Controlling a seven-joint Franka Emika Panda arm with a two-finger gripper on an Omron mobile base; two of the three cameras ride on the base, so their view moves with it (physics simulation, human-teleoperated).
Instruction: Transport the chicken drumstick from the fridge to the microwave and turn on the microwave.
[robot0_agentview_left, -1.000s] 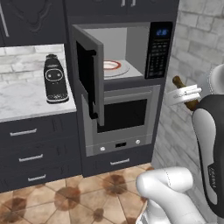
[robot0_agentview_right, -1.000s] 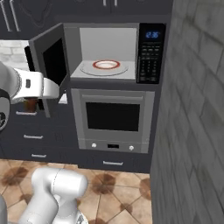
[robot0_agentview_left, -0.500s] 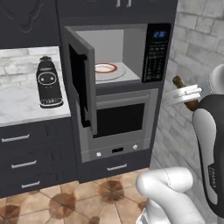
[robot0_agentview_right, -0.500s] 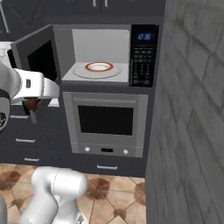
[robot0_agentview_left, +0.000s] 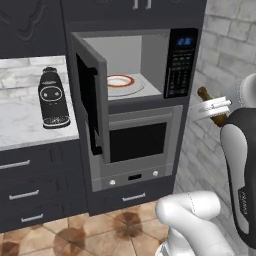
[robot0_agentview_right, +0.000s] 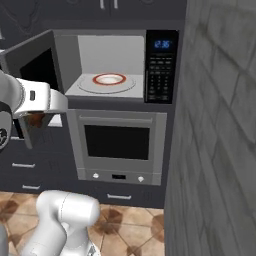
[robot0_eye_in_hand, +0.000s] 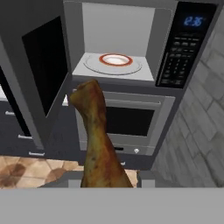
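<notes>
**Drumstick in the claw, short of the open microwave**

Nearest the hand camera, the chicken drumstick (robot0_eye_in_hand: 99, 144) rises from the bottom of the frame, thick end low, narrower knobbed end up. The claw (robot0_agentview_left: 212, 106) is clamped on it; in the left base view its pale fingers cross the brown meat, which sticks out on both sides of them. The drumstick is in the air, in front of the microwave (robot0_agentview_left: 145, 62) and lower than its opening, touching nothing else.

The microwave door (robot0_agentview_left: 91, 102) is swung wide to the left of the opening. Inside, a white plate with a red ring (robot0_eye_in_hand: 115, 60) lies on the round glass tray (robot0_eye_in_hand: 92, 65). To the right of the cavity sits the black keypad panel (robot0_eye_in_hand: 176, 61), with a blue digital display (robot0_eye_in_hand: 193, 21) at its top; the digits look like 12:36, but the key labels are too blurred to read.

Directly under the microwave is a grey oven (robot0_agentview_right: 118, 145) with a wide dark window and two small knobs. Left of the microwave, a black bottle-shaped appliance (robot0_agentview_left: 53, 98) stands on the marble countertop (robot0_agentview_left: 25, 125). A stone wall (robot0_agentview_right: 220, 125) runs to the microwave's right.
</notes>
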